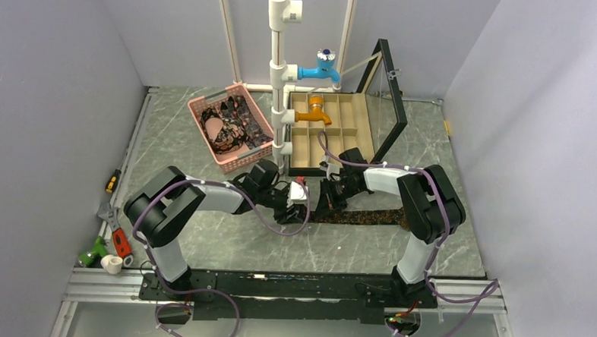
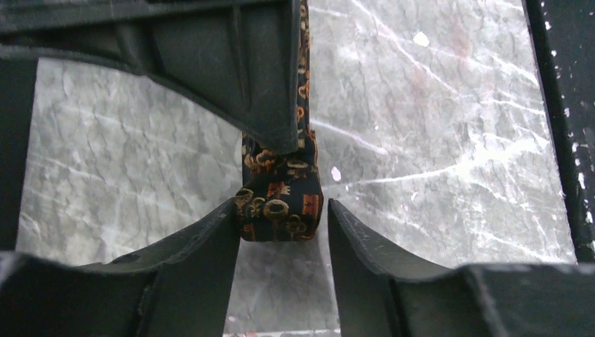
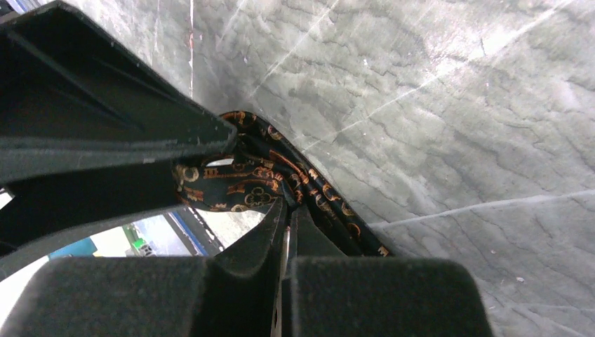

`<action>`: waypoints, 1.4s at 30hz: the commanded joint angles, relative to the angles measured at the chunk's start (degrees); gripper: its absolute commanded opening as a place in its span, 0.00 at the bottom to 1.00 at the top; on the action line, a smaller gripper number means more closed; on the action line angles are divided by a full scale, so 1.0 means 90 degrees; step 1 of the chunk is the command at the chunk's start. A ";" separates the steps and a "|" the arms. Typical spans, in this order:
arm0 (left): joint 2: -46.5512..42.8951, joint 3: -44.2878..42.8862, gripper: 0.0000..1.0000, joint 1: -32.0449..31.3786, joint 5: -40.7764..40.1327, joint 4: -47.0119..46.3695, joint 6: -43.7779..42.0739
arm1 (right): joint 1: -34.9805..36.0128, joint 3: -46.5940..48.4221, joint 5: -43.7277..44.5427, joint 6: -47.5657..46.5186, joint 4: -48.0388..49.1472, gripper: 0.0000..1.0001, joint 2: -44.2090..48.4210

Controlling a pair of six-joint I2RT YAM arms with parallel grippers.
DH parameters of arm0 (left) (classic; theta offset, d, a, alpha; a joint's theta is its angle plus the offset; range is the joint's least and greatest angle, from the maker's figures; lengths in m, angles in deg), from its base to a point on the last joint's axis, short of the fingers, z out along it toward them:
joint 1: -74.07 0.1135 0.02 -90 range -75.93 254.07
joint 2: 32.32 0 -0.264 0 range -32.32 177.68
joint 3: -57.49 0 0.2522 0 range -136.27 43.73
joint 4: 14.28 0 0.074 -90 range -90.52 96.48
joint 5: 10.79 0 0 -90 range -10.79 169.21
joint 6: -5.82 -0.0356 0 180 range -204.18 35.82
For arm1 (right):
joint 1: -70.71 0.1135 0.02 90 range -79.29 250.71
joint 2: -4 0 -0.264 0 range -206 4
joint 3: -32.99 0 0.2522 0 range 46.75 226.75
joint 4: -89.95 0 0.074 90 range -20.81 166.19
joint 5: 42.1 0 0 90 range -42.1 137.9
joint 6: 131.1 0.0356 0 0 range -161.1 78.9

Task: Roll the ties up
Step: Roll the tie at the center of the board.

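Note:
One of the ties (image 1: pixel 369 215), dark with small orange and gold motifs, lies stretched along the table in front of the right arm. Its left end is folded into a small wad (image 2: pixel 281 203) between my left gripper's fingers. My left gripper (image 1: pixel 292 201) (image 2: pixel 282 205) stands open around that wad: the left finger (image 2: pixel 210 246) touches it, and the right finger (image 2: pixel 351 246) sits a sliver away. My right gripper (image 1: pixel 332 194) (image 3: pixel 286 207) is shut, pinching the tie's fabric (image 3: pixel 238 186) just behind the wad. The rest of the tie (image 3: pixel 330 203) trails past it.
A pink mesh basket (image 1: pixel 204 103) holding more ties (image 1: pixel 232 128) stands at the back left. Beside it rises a white pipe stand (image 1: pixel 278 76) with blue and orange taps. A compartmented wooden box (image 1: pixel 354 133) with a raised glass lid (image 1: pixel 389 104) lies behind the grippers. Small tools (image 1: pixel 110 244) lie left.

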 commanded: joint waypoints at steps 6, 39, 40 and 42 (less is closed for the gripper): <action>0.0213 -0.0390 0.46 -0.0412 0.0081 -0.0775 0.0656 | -0.0021 0.0068 0.0540 -0.0234 0.0105 0.00 -0.0136; 0.0720 -0.0562 0.41 -0.0693 -0.1659 0.1127 0.0099 | -0.0182 -0.0075 -0.0612 0.0430 0.0228 0.43 0.0711; 0.0716 -0.0559 0.41 -0.0694 -0.1655 0.1127 0.0099 | -0.0172 -0.0074 -0.0612 0.0482 0.0300 0.43 0.0654; 0.0699 -0.0535 0.41 -0.0694 -0.1655 0.1117 0.0107 | -0.0115 -0.0039 -0.0582 0.0458 0.0323 0.43 0.0521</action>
